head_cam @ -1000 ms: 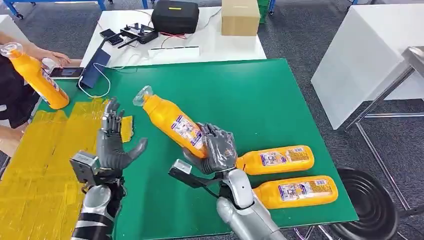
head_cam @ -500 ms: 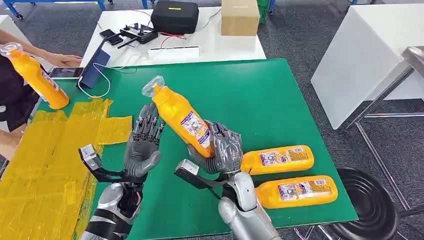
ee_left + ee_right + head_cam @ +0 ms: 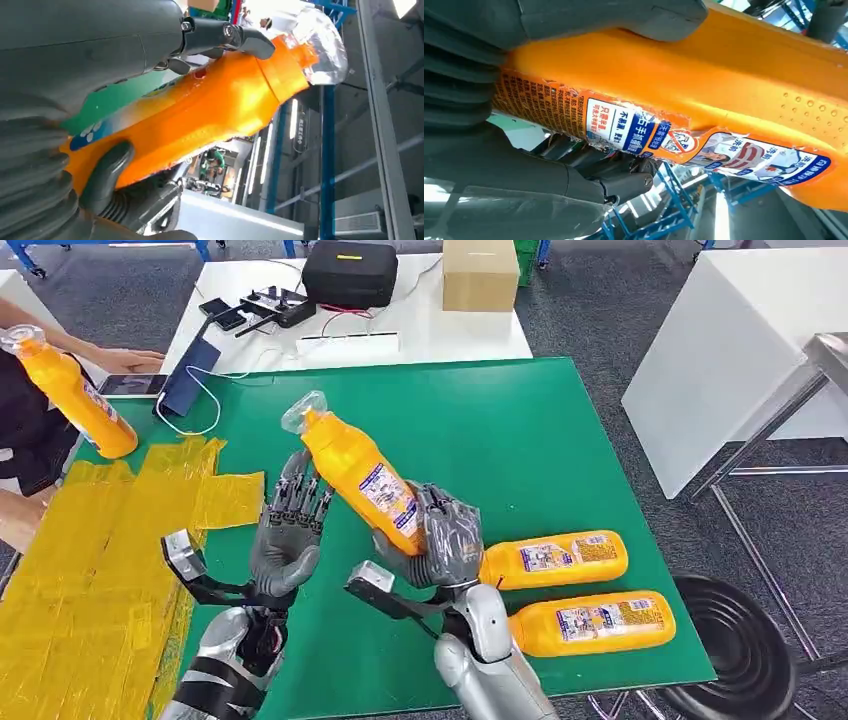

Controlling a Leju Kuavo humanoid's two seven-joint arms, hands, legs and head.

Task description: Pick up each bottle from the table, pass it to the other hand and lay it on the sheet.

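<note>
Spreading under everything we have the green worktop [image 3: 560, 430], with the yellow sheet [image 3: 90, 540] covering its left side. Beyond it stands a white table [image 3: 420, 330] with a black case [image 3: 350, 270] and a cardboard box [image 3: 480, 272]. At the left edge beside a person [image 3: 25, 430] another orange bottle [image 3: 75, 395] stands upright near the sheet's far corner.

Two spare bottles [image 3: 555, 558] lie on their sides on the green surface just right of our right arm, one nearer us than the other.

Our held bottle [image 3: 360, 480] is up in the air over the middle of the worktop, tilted, its clear cap pointing up and away to the left. Our right robot hand [image 3: 435, 535] grips it around the lower, labelled half. Our left robot hand [image 3: 288, 530] stands just beside it, fingers upright along the bottle's left flank. From the left wrist we see its fingertips [image 3: 250, 42] lying on the neck and the thumb curling under the body, so we judge it is touching but not yet carrying the load.

Over the last second the left hand has come in from well apart, above the sheet's edge, to the bottle's side, while the bottle has swung more upright. That means the handover is at the point of transfer: next the left hand needs to close firmly before the right lets go. A loose hold could let the smooth bottle slip.
</note>
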